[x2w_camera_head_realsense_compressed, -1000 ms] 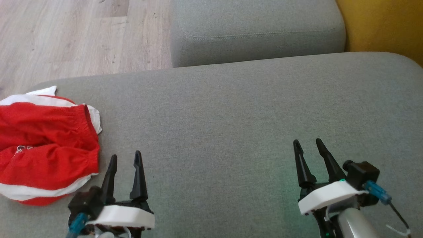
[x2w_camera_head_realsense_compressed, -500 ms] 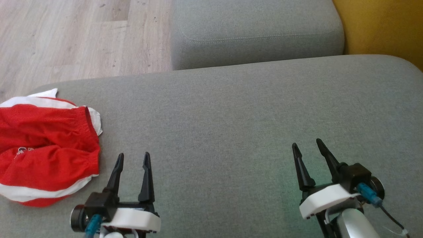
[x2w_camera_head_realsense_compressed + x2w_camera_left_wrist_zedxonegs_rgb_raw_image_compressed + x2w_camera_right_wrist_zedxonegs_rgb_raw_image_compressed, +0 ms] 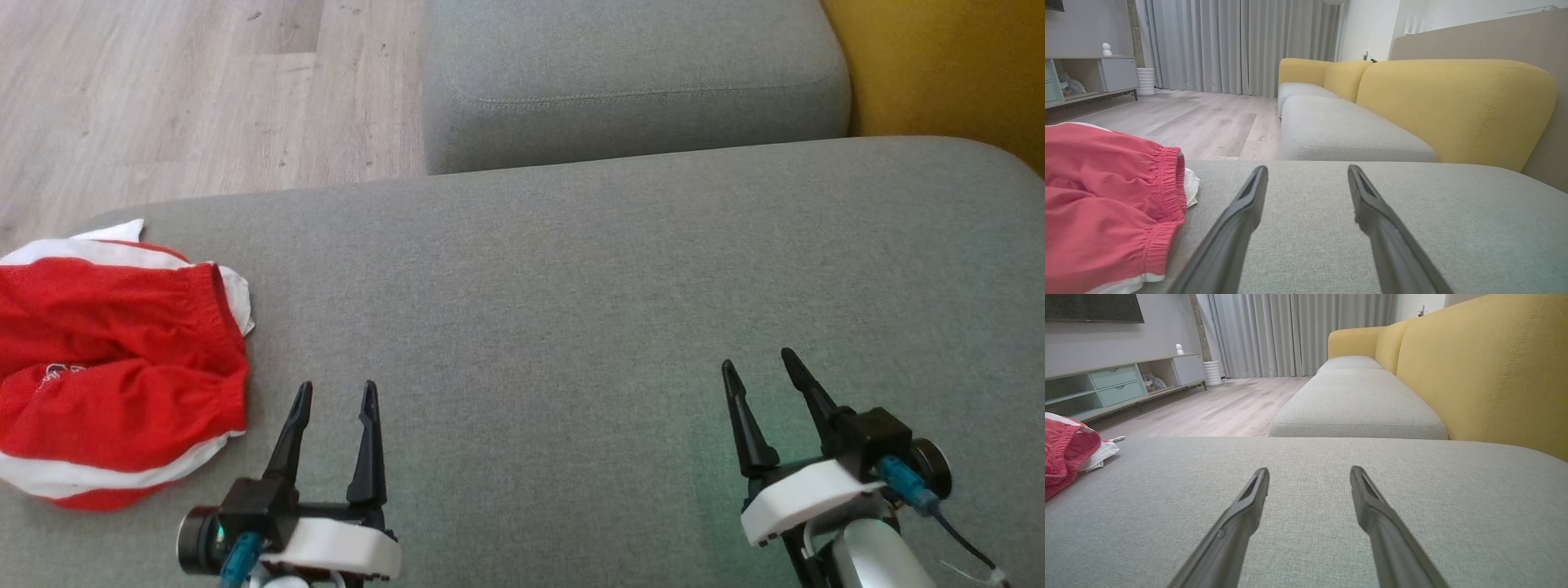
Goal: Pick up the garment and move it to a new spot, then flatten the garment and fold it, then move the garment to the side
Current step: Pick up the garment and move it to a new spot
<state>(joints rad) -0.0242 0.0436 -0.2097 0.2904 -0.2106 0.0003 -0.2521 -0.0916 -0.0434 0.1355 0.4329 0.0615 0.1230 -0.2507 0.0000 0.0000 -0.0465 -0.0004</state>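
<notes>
The garment (image 3: 114,367) is a red piece with white trim and an elastic waistband, lying loosely bunched up at the left edge of the grey sofa cushion (image 3: 571,286). It also shows at the left of the left wrist view as the garment (image 3: 1106,200), and at the far left of the right wrist view as the garment (image 3: 1065,451). My left gripper (image 3: 336,390) hovers low just right of the garment, open and empty. At the lower right my right gripper (image 3: 755,361) stands open, nothing between its fingers.
A second grey seat cushion (image 3: 637,73) lies beyond the near one, with the yellow sofa back (image 3: 947,65) to the right. Pale wood floor (image 3: 188,90) runs past the cushion's left edge. A low cabinet (image 3: 1118,386) stands across the room.
My left gripper has slid a little right and back toward me, away from the garment. The right gripper has drawn back slightly. The garment lies as before.
</notes>
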